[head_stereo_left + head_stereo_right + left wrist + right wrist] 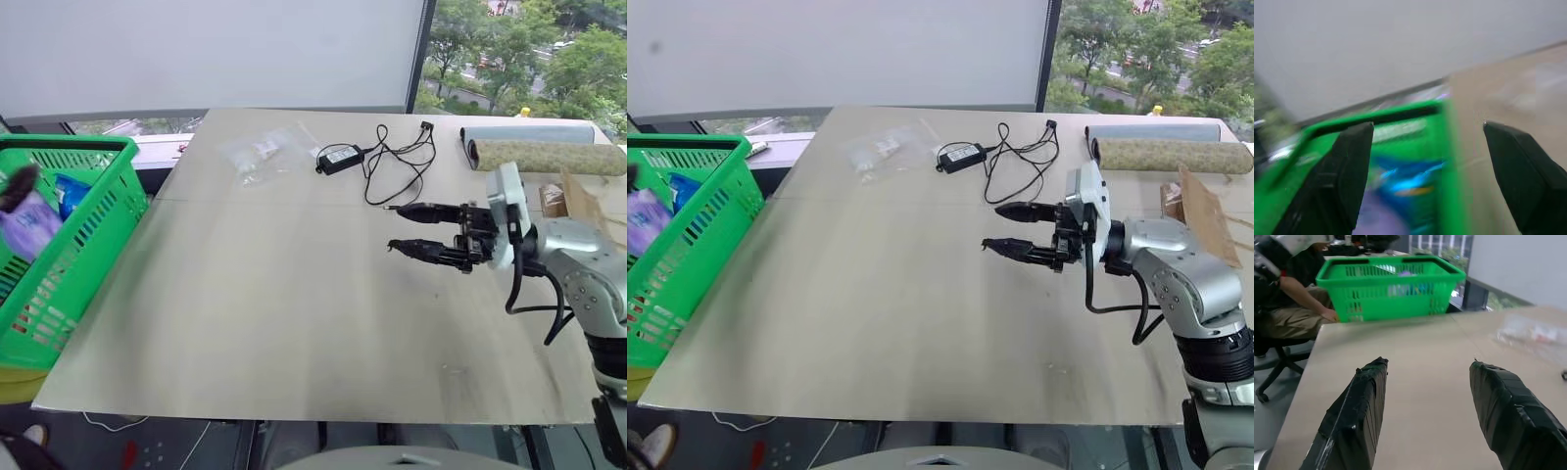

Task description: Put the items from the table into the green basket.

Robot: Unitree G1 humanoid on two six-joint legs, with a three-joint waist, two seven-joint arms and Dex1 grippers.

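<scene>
Overhead, the table [294, 323] presents a plain beige top crossed by a seam, with the green basket [93, 235] standing just off its left edge. Inside the basket lie a lilac-purple tissue pack [29, 227] and, beside it toward the far side, a blue item [71, 190]. The left gripper [1425, 161] hangs above the basket with its two black fingers spread wide and nothing between them; its wrist view looks down past the basket's rim onto blurred blue and purple goods. A dark fingertip [20, 186] of this gripper appears at the left border of the head view, just above the tissue pack.

The right gripper [416, 231] is held over the right half of the table, pointing toward the left, its fingers parted and empty, clear of the surface. Its wrist view looks across the bare tabletop to the basket, to the left of which a seated person [1288, 298] rests a hand near the table edge.

On the far part of the table lies a clear plastic packet [260, 152], left of centre. To its right sits a black power adapter [340, 158] with its tangled cable [397, 166]. At the far right corner rest a rolled mat [549, 157] and a grey roll [529, 132] behind it, with a brown cardboard piece [1200, 215] nearer the robot
</scene>
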